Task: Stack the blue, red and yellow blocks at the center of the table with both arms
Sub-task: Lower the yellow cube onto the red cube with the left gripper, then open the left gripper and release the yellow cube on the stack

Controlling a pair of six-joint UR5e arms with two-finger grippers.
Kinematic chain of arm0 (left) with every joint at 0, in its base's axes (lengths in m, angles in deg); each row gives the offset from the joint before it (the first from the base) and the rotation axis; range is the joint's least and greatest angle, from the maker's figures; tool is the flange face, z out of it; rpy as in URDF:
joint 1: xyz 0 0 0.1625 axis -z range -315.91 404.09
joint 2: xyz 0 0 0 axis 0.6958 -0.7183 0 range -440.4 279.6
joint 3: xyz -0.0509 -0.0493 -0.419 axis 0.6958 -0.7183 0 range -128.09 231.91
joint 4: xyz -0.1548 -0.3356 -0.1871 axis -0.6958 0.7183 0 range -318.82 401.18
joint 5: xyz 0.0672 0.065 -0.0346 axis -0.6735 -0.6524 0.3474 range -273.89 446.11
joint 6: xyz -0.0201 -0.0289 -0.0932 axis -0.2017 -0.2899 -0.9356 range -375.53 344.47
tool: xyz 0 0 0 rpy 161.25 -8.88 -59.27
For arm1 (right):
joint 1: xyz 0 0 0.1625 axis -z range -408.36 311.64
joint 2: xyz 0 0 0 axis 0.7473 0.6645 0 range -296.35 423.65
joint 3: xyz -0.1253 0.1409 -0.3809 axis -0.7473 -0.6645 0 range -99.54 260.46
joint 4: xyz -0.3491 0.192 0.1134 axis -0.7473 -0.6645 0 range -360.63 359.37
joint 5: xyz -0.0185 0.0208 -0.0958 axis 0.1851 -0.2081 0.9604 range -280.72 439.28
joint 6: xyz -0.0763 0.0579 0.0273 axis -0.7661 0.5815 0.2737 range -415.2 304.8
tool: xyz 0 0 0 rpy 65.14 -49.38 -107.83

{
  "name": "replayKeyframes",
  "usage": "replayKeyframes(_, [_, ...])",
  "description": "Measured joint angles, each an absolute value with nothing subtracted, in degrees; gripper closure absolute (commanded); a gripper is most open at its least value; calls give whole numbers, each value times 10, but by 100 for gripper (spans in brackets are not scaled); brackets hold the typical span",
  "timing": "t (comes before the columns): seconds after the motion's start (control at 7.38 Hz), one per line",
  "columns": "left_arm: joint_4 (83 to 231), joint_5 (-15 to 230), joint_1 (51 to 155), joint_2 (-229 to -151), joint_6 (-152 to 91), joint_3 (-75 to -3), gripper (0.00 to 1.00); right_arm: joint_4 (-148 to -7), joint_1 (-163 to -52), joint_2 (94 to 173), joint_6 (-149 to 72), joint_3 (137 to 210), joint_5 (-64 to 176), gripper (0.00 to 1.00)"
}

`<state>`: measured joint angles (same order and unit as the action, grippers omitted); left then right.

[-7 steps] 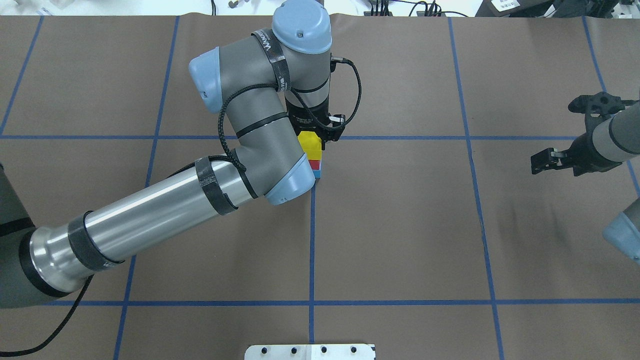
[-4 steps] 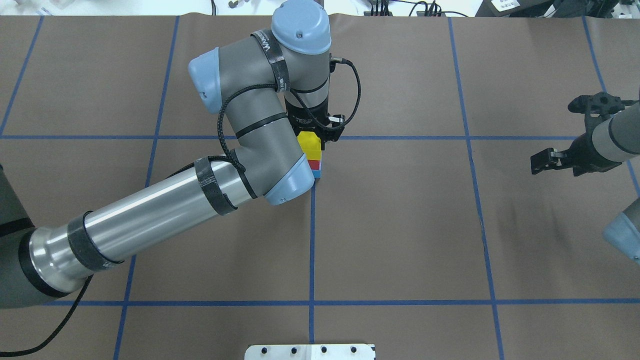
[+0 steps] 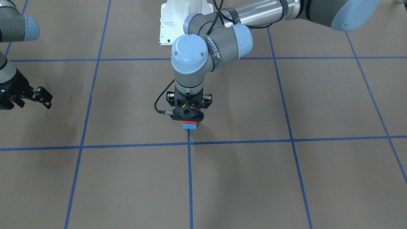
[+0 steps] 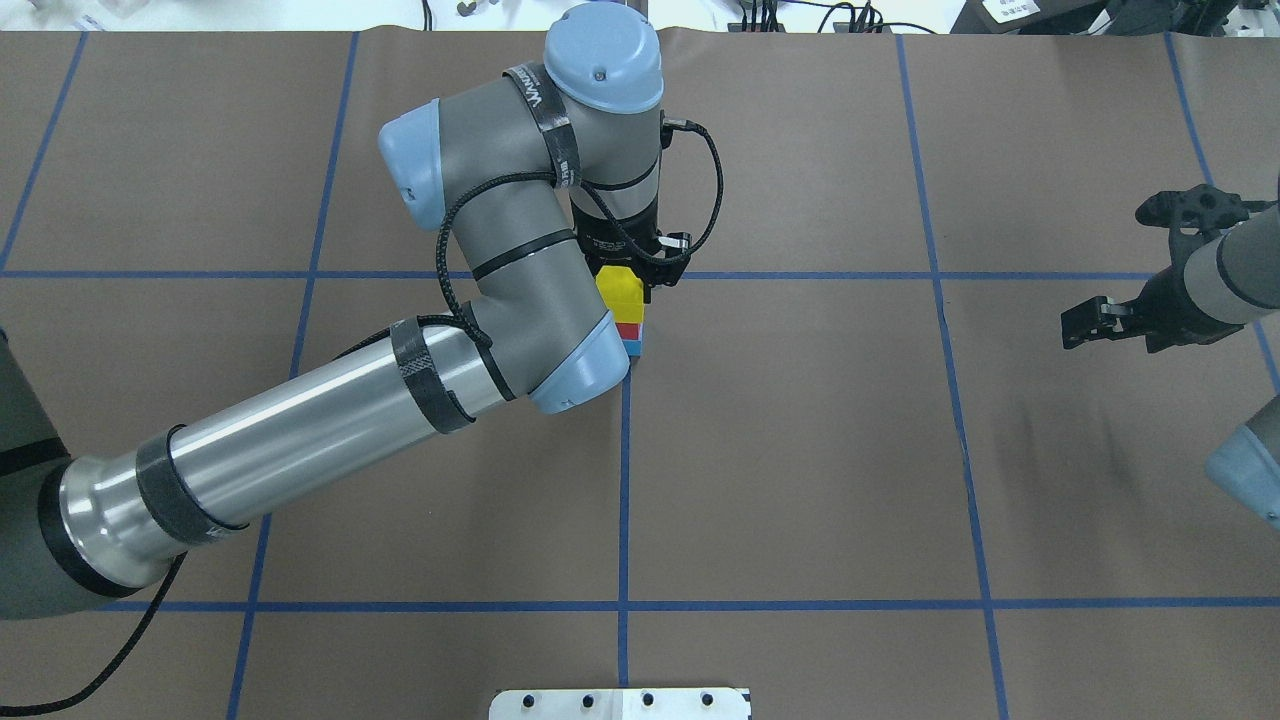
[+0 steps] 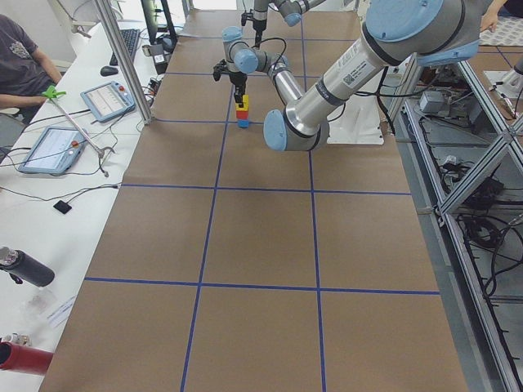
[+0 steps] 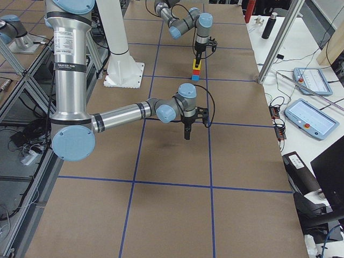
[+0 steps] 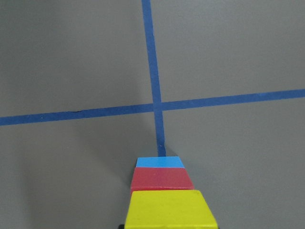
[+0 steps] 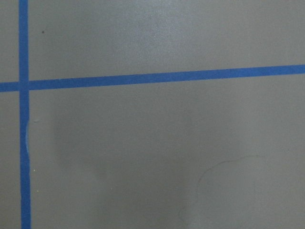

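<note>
Stack at the centre cross: the yellow block [image 4: 618, 287] tops the red block [image 4: 630, 329] and blue block [image 4: 634, 347] on the counter [image 4: 800, 450]. The left claw [image 3: 188, 116] straddles the yellow one, though I cannot tell if it grips. Best release gently, then lift straight. The right claw [image 4: 1105, 270] hangs wide open, well apart.

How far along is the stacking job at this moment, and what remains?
Done: blue block, red block and yellow block stand stacked on the table by a tape crossing. In hand: the left gripper sits around the yellow block; grip or release unclear. Left: withdraw it. The right gripper hangs open, aside.
</note>
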<state>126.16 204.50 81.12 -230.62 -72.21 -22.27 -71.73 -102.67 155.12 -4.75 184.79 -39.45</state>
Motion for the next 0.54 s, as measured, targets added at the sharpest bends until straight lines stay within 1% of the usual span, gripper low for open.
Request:
replayKeyframes(0.14, [1262,2045,811,-2306,-722,-223,5,-717,-1027,1551,-48,1848,-394,0])
replayKeyframes(0.27, [1261,2045,811,-2306,-722,-224,1,-717,-1027,1550,-48,1848,-394,0])
replayKeyframes(0.54, [1260,2044,811,-2306,-722,-225,1,-717,-1027,1550,-48,1848,-394,0])
